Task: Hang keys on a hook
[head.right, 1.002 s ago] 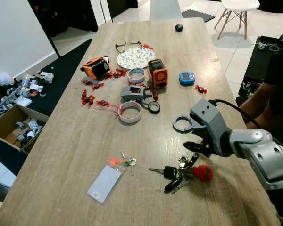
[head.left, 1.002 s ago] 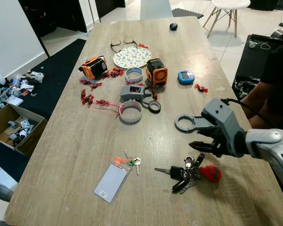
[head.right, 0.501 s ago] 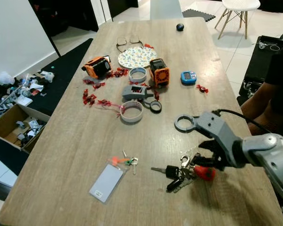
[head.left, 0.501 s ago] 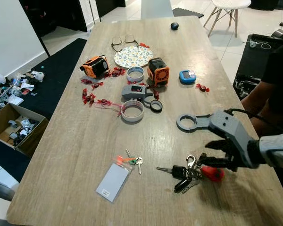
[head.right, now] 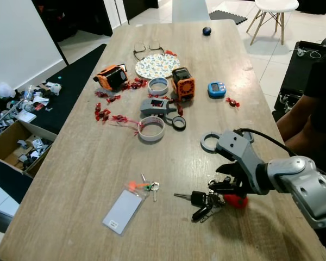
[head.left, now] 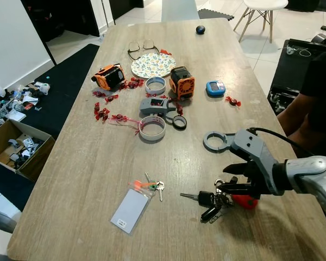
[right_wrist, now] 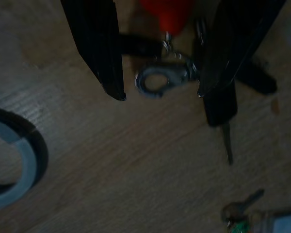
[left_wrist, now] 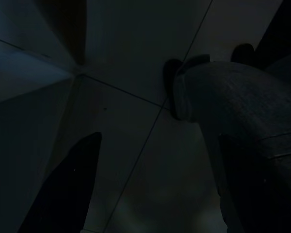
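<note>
A bunch of keys (head.left: 213, 199) with black heads, a silver clasp (right_wrist: 160, 80) and a red fob (head.left: 244, 201) lies near the wooden table's (head.left: 87, 163) front right. My right gripper (head.left: 224, 186) is low over it, open, with one black finger on each side of the clasp, which the fingers (right_wrist: 99, 48) do not touch in the right wrist view. A second small key set (head.left: 152, 186) with a white card (head.left: 129, 210) lies to the left. A grey ring piece (head.left: 214, 141) lies just beyond the gripper. The left wrist view is dark, showing floor.
Mid-table are tape rolls (head.left: 151, 128), two orange gadgets (head.left: 180, 81), a patterned plate (head.left: 152, 65), glasses, a blue device (head.left: 214, 88) and red wrapped sweets. A person's dark sleeve and arm (head.left: 309, 103) are at the right edge. A cardboard box (head.left: 13, 147) stands on the floor, left.
My right gripper has come down and toward me from beside the grey ring onto the key bunch; its fingertips now straddle the clasp. The keys have not moved.
</note>
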`<state>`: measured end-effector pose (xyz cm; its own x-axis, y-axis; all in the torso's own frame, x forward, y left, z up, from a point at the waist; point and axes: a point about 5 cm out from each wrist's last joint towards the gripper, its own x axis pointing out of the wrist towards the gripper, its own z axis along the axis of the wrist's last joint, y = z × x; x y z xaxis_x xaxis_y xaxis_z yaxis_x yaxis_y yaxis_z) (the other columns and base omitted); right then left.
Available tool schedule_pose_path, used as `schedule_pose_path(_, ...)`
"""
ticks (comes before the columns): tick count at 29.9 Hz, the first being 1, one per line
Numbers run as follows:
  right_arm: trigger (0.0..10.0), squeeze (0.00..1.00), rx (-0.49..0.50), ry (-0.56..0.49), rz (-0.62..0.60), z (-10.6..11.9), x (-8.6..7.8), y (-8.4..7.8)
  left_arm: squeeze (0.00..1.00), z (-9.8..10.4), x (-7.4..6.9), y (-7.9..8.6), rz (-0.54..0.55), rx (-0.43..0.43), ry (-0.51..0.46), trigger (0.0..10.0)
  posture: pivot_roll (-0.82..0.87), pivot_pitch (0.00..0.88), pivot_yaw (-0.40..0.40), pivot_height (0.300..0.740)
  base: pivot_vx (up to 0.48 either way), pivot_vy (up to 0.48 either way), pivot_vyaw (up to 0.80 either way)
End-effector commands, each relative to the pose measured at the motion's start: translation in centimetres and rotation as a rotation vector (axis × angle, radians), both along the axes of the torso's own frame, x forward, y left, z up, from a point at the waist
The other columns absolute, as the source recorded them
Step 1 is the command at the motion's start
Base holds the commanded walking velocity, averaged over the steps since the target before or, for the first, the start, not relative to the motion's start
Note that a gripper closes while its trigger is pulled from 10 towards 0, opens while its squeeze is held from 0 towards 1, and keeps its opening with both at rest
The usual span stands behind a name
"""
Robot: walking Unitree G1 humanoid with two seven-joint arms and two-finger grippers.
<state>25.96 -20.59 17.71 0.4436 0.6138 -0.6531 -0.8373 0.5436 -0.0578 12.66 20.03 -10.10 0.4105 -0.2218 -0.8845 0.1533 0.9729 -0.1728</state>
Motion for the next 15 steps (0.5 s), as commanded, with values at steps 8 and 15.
schedule_pose_path(8, 10.0, 0.00, 0.051, 0.071, 0.107, -0.7, -1.7, 1.2, 0.00, -0.4, -1.3, 0.0, -0.009, -0.003, 0.048, 10.0, -0.15, 0.129, 0.113, 0.740, 0.000, 0.000, 0.00)
schedule_pose_path(15, 10.0, 0.00, 0.004, 0.048, 0.076, 0.0, -1.4, -0.1, 0.00, -0.4, -1.3, 0.0, -0.012, -0.004, 0.048, 10.0, -0.15, 0.129, 0.113, 0.740, 0.000, 0.000, 0.00)
